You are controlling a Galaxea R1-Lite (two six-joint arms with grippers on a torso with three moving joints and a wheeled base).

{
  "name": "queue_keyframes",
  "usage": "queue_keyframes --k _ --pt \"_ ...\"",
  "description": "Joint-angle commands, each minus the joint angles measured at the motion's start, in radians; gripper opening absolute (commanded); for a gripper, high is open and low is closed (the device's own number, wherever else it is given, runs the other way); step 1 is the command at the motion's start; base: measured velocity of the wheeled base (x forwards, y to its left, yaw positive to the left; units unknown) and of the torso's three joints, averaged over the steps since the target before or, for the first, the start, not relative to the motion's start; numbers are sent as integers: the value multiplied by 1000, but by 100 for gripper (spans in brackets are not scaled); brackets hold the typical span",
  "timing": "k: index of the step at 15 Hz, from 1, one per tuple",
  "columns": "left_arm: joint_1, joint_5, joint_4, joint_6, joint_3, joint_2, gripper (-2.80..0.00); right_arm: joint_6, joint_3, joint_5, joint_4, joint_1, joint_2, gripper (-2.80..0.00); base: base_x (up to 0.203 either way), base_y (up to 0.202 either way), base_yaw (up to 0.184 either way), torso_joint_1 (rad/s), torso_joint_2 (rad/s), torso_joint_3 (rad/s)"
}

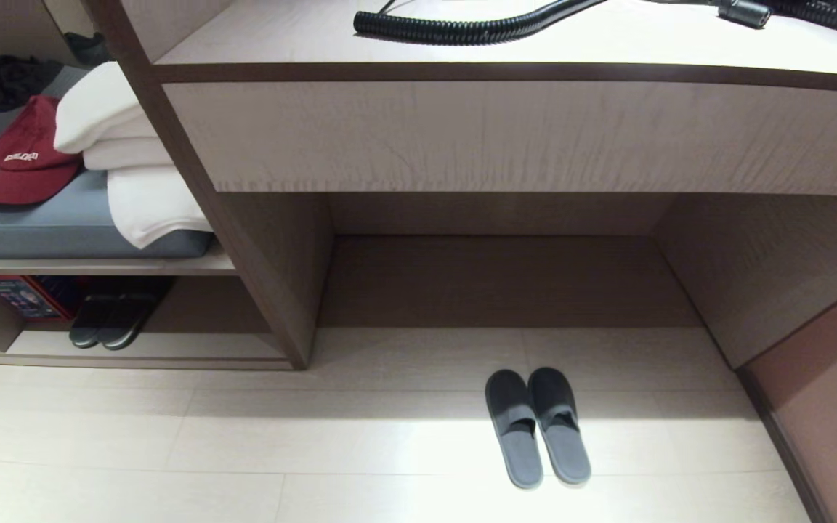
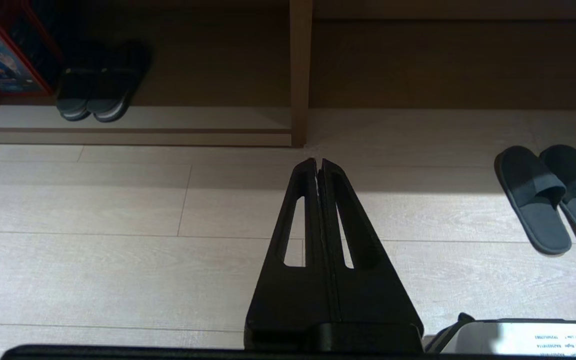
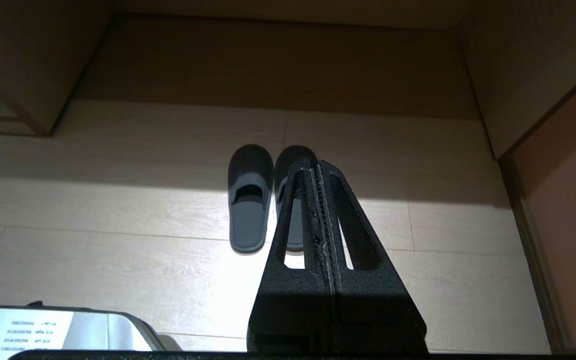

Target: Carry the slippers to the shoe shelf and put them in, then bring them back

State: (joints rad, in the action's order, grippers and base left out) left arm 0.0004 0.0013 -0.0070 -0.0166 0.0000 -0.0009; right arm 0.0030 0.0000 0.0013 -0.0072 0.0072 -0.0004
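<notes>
The slippers (image 1: 538, 425), a dark slate-blue pair with lighter insoles, lie side by side on the pale floor, toes toward the recess under the counter. The left wrist view shows the slippers (image 2: 550, 200) off to one side; in the right wrist view the slippers (image 3: 249, 200) lie just beyond the fingertips, one half hidden. The shoe shelf (image 1: 135, 357) is the low cubby at the lower left, its base (image 2: 133, 136) and upright divider (image 2: 300, 75) visible. My left gripper (image 2: 318, 162) and right gripper (image 3: 314, 164) hang above the floor, both shut and empty. Neither shows in the head view.
A black pair with whitish sole edges (image 1: 115, 317) and a red box (image 1: 26, 294) sit inside the cubby. Above it lie a red cap (image 1: 26, 156) and white towels (image 1: 128, 156). The long counter (image 1: 520, 131) carries a black hose (image 1: 462, 25). A wall (image 1: 825, 407) closes the right.
</notes>
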Motion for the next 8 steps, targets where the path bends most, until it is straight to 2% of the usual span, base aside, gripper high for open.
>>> queue_keyframes --k 1,8 --pt "0 0 -1 0 0 1 -280 0 0 0 0 0 2 -280 0 0 0 0 2 205" --pt "1 0 -1 0 0 1 -280 0 0 0 0 0 0 -280 0 0 0 3 2 200"
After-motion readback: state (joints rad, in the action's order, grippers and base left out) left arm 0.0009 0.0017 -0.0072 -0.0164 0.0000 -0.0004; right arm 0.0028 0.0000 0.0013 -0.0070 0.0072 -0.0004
